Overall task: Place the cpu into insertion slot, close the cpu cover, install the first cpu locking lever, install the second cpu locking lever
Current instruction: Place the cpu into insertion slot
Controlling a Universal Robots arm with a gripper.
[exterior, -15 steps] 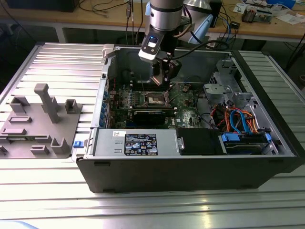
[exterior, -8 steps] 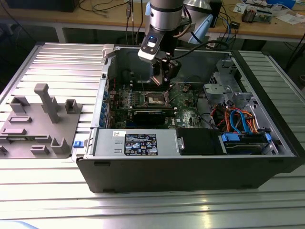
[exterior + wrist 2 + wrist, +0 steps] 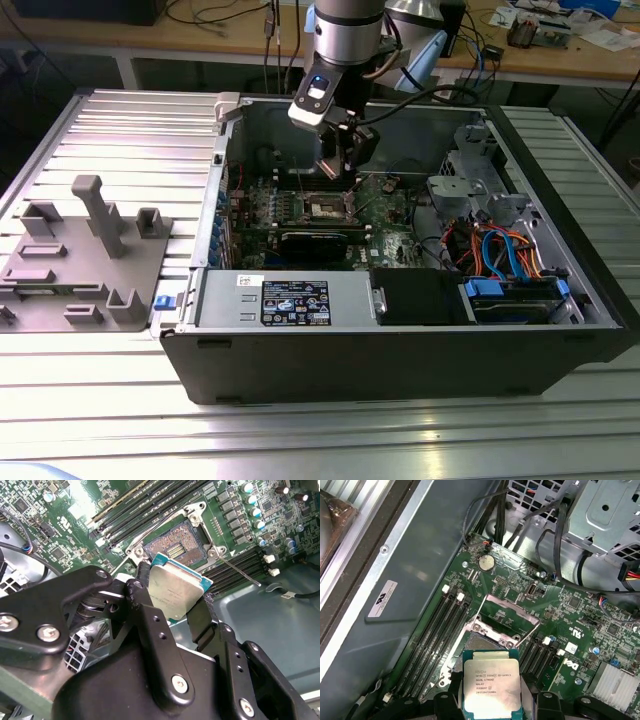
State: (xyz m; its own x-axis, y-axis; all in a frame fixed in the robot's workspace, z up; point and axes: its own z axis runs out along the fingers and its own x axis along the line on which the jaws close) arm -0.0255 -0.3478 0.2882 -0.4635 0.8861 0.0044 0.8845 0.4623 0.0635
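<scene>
My gripper (image 3: 172,600) is shut on the cpu (image 3: 177,589), a flat square chip with a silver top, gripped by two opposite edges. Both wrist views show the cpu (image 3: 491,682) tilted and hanging a little above the open insertion slot (image 3: 175,542), whose dark contact field lies bare inside a silvery rim. The cpu cover (image 3: 492,601) stands raised at the far side of the slot. A thin lever rod (image 3: 240,572) sticks out sideways beside the socket. In the exterior view the gripper (image 3: 345,172) hovers over the green board inside the case.
Long memory slots (image 3: 435,630) run on both sides of the socket. A drive cage (image 3: 475,190) with blue and orange cables fills the case toward the exterior view's right, and the power supply (image 3: 290,300) sits at the front. A grey fixture plate (image 3: 85,255) lies outside the case.
</scene>
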